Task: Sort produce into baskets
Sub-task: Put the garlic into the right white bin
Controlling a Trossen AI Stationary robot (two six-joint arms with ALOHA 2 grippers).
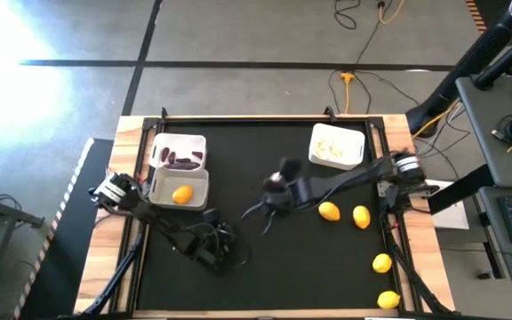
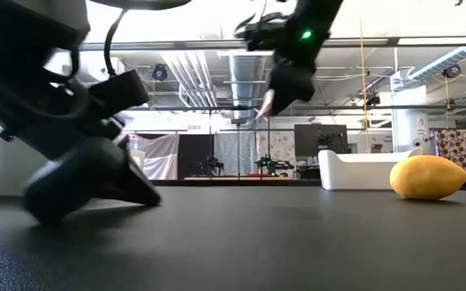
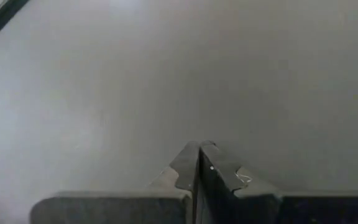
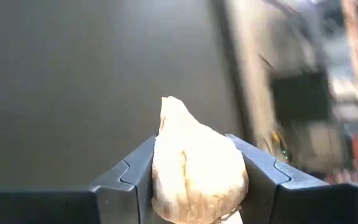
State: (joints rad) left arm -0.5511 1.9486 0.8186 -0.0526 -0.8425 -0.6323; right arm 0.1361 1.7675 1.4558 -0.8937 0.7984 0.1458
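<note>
A white garlic bulb is pinched between the dark fingers of my right gripper, which is shut on it. That gripper hangs above the middle of the black mat, lifted off it. My left gripper is shut on nothing and rests low on the mat at the front left. One basket holds dark purple pieces. The basket just in front of it holds a lemon. A third basket at the back right holds garlic. Several lemons lie loose at the right.
A raised black frame borders the mat. Loose lemons trail toward the front right corner. In the low view a lemon sits before a white basket. Cables cross the floor beyond the table.
</note>
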